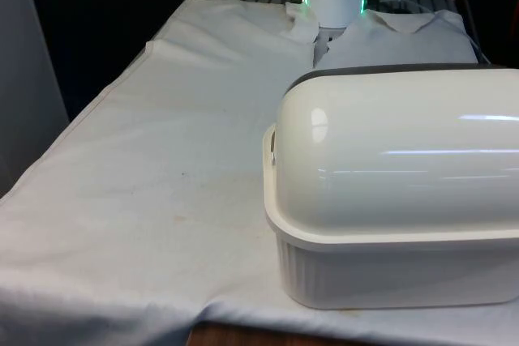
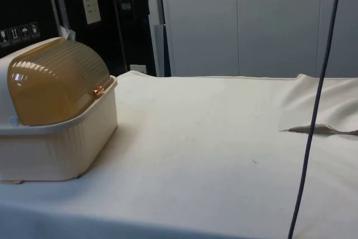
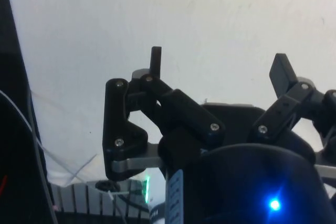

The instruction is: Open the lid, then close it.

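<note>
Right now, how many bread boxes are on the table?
1. The bread box stands on the white cloth at the table's near end, on the front view's right, its amber roll lid shut. Nothing suggests another hidden one.

Cream bread box (image 2: pixel 61 144), ribbed amber lid (image 2: pixel 56 85); white cloth (image 1: pixel 162 176).

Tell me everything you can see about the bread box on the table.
The bread box is a cream, plastic-looking bin with ribbed walls, resting on the white cloth. Its domed roll-top lid is amber and translucent, finely ribbed, and sits shut, with a small handle at its lower edge against the rim. In the front view the glossy cream back faces the camera at that view's right. Nothing else touches it.
</note>
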You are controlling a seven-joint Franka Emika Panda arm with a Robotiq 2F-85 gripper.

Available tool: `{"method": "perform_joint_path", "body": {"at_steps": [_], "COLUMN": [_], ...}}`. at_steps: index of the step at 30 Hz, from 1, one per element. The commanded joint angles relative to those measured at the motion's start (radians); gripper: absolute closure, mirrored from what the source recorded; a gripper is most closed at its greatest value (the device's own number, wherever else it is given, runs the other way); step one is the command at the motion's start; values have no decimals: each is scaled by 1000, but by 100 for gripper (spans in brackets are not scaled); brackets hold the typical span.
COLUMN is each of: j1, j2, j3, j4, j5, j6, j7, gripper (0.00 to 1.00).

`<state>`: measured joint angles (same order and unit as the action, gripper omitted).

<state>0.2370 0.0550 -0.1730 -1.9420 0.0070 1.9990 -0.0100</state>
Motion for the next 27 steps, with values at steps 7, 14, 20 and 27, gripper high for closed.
{"method": "perform_joint_path", "body": {"at_steps": [7, 14, 20, 27], "j1": [2, 1, 1, 2], "j2": [8, 31, 47, 60], "j3": [11, 16, 16, 27], "j4": [-46, -74, -91, -122], "j5": [-2, 3, 9, 37], "j6": [84, 147, 174, 252], "j7": [2, -8, -15, -26], "gripper": [0, 0, 0, 0]}}
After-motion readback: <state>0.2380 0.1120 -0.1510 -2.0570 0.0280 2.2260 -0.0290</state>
